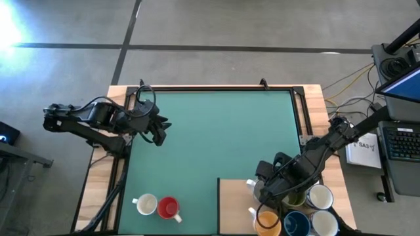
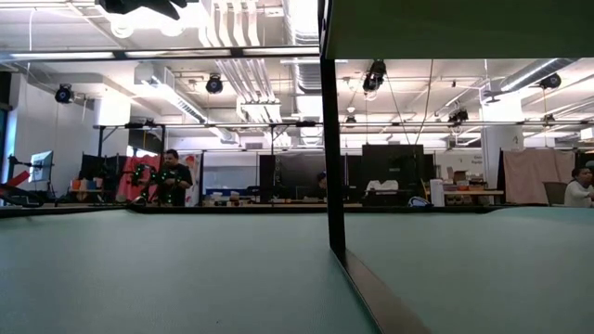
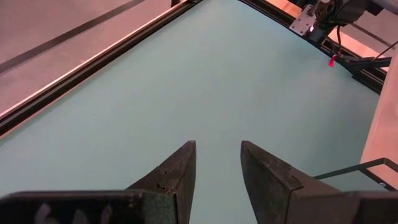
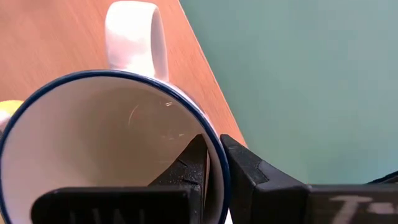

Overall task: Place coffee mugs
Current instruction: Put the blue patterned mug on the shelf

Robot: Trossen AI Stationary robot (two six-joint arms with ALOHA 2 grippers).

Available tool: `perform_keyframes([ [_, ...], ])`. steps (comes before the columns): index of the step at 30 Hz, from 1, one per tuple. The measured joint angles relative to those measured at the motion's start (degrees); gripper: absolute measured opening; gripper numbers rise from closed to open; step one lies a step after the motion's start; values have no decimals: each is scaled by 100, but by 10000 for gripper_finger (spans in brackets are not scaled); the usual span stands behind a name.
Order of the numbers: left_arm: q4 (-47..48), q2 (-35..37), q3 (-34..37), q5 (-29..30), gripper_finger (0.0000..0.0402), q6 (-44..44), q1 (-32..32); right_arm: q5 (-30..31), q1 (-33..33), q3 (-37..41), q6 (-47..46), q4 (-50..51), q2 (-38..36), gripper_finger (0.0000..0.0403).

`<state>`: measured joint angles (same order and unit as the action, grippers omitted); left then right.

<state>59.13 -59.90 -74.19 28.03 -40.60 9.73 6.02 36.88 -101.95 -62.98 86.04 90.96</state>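
Observation:
My right gripper (image 1: pixel 262 189) reaches over the wooden board at the table's near right and is shut on a white mug with a dark blue rim (image 4: pixel 106 143). The mug's handle (image 4: pixel 134 37) points to one side of the fingers. Beside it on the board stand an orange mug (image 1: pixel 267 221), a dark blue mug (image 1: pixel 295 223) and two white mugs (image 1: pixel 320 196) (image 1: pixel 325 223). A white mug (image 1: pixel 146 204) and a red mug (image 1: pixel 168 208) stand upright on the green mat near the near left edge. My left gripper (image 1: pixel 161 129) hovers open over the far left of the mat, touching nothing. My right gripper (image 4: pixel 214 146) pinches the mug's wall at the rim (image 4: pixel 208 134), about a quarter turn from the handle. One finger (image 4: pixel 189 165) is inside the cup and the other (image 4: pixel 249 168) outside. The mug is upright; I cannot tell whether its base rests on the board.
The wooden board (image 1: pixel 233 203) covers the near right corner of the green mat (image 1: pixel 223 131), whose middle and far parts lie open. Black frame rails (image 1: pixel 216 88) run along the table's far and side edges. A keyboard and papers (image 1: pixel 400 141) sit off the right side.

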Motion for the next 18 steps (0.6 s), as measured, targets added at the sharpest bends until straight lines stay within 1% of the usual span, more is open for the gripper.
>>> perform_keyframes([
  [14, 9, 0, 0, 0, 109, -2, -2, -197, 2, 2, 206, -168, 0, 27],
  [18, 11, 0, 0, 1, 109, -2, -2, -199, 0, 2, 243, -306, 0, 39],
])
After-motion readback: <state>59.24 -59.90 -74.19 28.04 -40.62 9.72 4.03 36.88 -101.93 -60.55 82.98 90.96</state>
